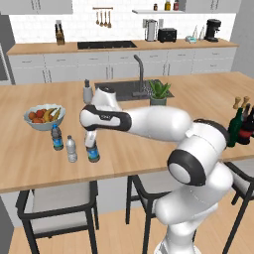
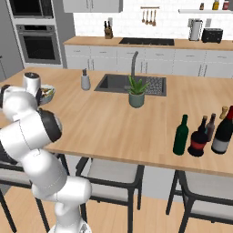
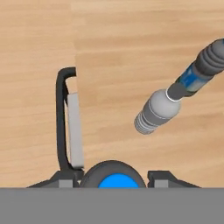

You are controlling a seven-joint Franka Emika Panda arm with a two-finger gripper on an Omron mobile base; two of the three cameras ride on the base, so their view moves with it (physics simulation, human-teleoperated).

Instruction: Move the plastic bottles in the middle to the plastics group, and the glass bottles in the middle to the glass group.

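- the gripper stands upright over the wooden counter, its jaws open just above the blue-labelled bottle, whose base rests on the wood.
- just to its left stand the pale dark-grey-capped bottle and another blue-labelled, blue-capped bottle, near a fruit bowl.
- far right, the green wine bottle and red-banded black bottle stand beside taller dark bottles.

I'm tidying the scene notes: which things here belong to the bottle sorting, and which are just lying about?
Job: blue-labelled bottle under the hand; two small water bottles; green wine bottle; squat black bottle; tall dark bottles.

Lying about: fruit bowl; potted plant; soap dispenser.
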